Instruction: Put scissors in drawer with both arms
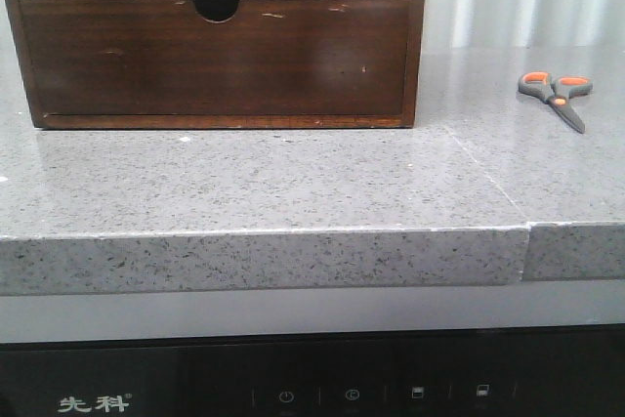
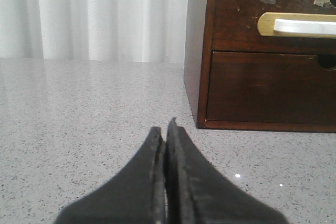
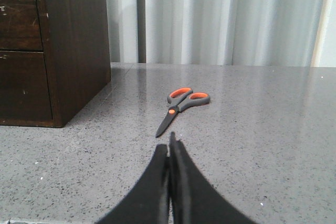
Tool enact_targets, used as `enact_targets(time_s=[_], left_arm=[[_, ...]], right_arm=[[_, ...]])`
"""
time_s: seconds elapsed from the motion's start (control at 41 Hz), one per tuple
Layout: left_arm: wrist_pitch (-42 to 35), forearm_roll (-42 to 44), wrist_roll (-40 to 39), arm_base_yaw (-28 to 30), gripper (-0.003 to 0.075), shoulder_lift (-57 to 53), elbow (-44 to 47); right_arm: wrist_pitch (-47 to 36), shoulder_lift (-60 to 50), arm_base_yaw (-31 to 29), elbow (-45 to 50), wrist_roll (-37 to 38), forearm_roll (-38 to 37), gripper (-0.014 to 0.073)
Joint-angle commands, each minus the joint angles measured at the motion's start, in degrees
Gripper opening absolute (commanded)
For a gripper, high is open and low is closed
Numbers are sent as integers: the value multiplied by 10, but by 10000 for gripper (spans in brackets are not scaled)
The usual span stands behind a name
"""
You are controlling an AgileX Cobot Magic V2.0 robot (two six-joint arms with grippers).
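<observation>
While both grippers sit pressed closed and empty, the scissors [image 1: 556, 95] lie flat on the counter, well right of the drawer [image 2: 273, 19].
Expect them light, stiff, slippery; you should pinch across the grey handles.

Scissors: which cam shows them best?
Right wrist view. The scissors lie whole and unobstructed on the counter, blades closed, pointing toward the gripper. Front view shows the scissors too, but smaller, near the right edge. Left wrist view doesn't show them, only the cabinet.
</observation>
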Motion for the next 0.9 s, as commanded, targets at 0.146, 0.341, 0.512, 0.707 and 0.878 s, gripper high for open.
enact_targets(time_s=[0.146, 0.341, 0.512, 0.707, 0.878], left_arm=[[-46, -5, 0, -4, -20, -10, 15], [-46, -5, 0, -4, -20, -10, 15], [-46, -5, 0, -4, -20, -10, 15], [-65, -5, 0, -4, -20, -10, 15], [-91, -5, 0, -4, -20, -10, -24]], right_arm=[[-48, -10, 2, 1, 0, -5, -66], [-48, -10, 2, 1, 0, -5, -66], [-48, -10, 2, 1, 0, -5, -66], [-72, -10, 2, 0, 0, -5, -66], [-30, -9, 2, -54, 0, -5, -66]])
